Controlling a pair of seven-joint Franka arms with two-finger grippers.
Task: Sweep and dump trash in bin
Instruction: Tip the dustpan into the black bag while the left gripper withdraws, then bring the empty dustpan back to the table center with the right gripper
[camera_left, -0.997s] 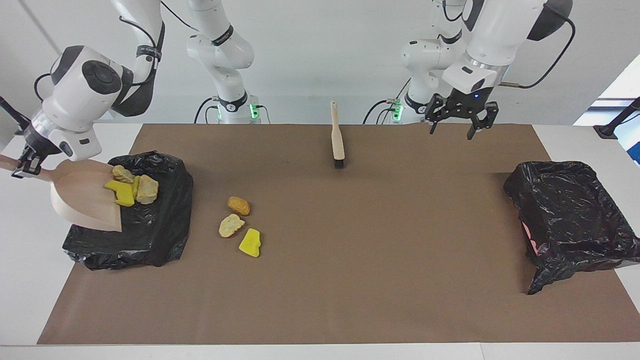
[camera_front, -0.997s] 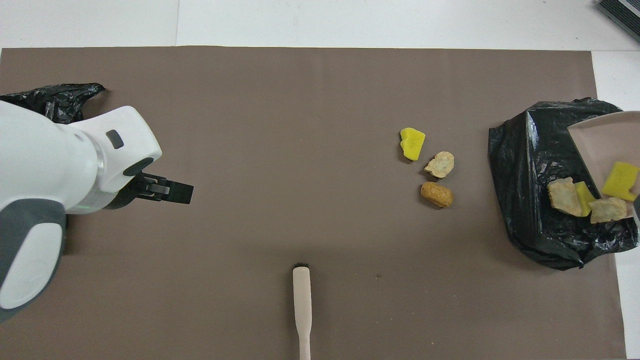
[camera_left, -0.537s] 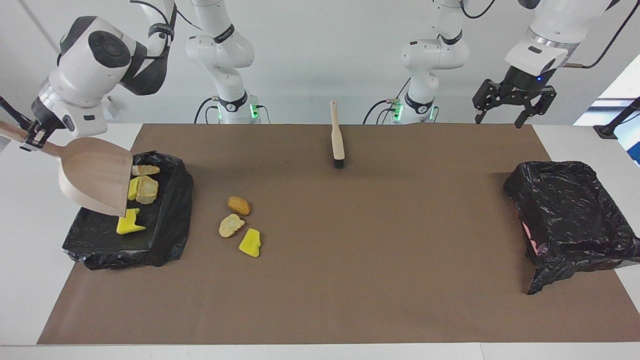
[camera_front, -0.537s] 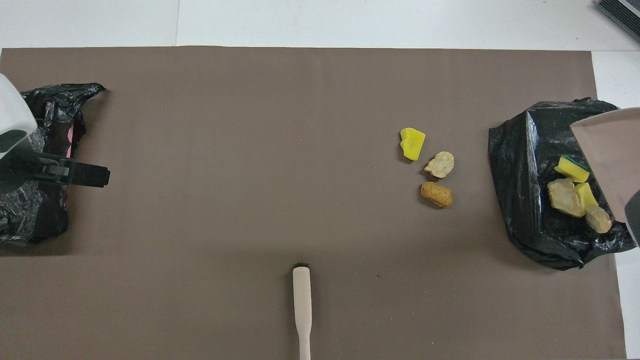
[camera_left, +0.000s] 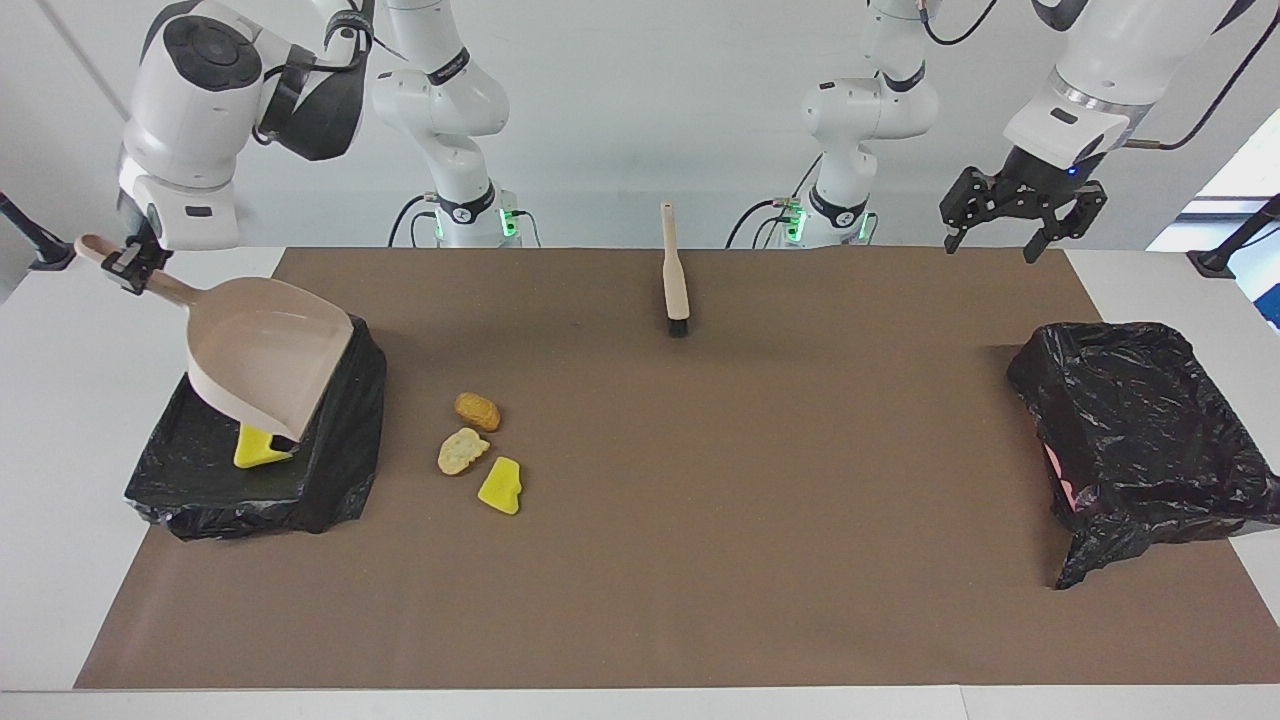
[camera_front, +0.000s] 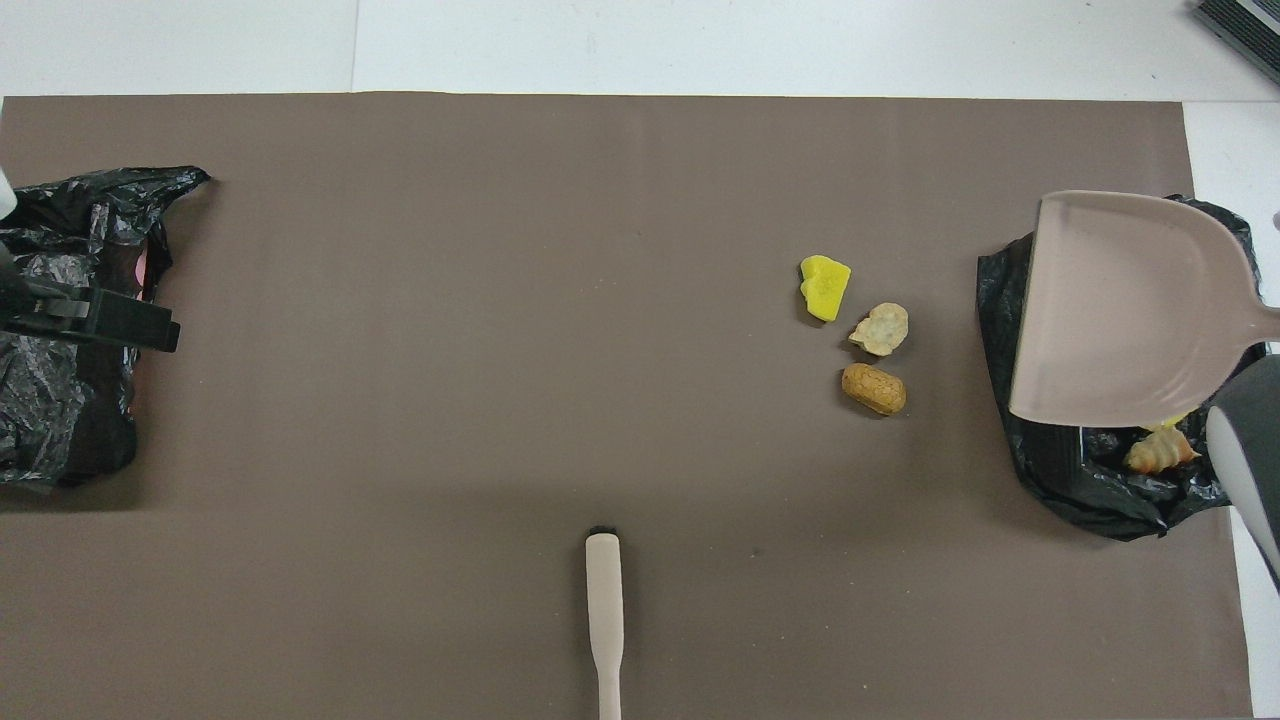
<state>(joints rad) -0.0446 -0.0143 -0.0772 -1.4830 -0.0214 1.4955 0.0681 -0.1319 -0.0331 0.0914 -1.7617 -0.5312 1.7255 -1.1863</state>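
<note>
My right gripper (camera_left: 125, 262) is shut on the handle of the beige dustpan (camera_left: 265, 365), which hangs empty and tilted over the black-bagged bin (camera_left: 330, 480) at the right arm's end. A yellow scrap of trash (camera_left: 258, 447) lies in that bin, and a tan one (camera_front: 1158, 450) shows there from overhead; the dustpan (camera_front: 1130, 300) hides the rest. On the mat beside the bin lie three more scraps: brown (camera_left: 477, 410), tan (camera_left: 462, 450) and yellow (camera_left: 500, 486). My left gripper (camera_left: 992, 240) hangs open and empty, high up by the bin at the left arm's end.
The brush (camera_left: 675, 270) lies on the mat midway between the arms' bases, bristles pointing away from the robots. A second black-bagged bin (camera_left: 1140, 430) sits at the left arm's end. A brown mat (camera_left: 750, 520) covers the table.
The right gripper tipped the dustpan, and its scraps slid into the bin. The left gripper rose and swung out toward the left arm's end.
</note>
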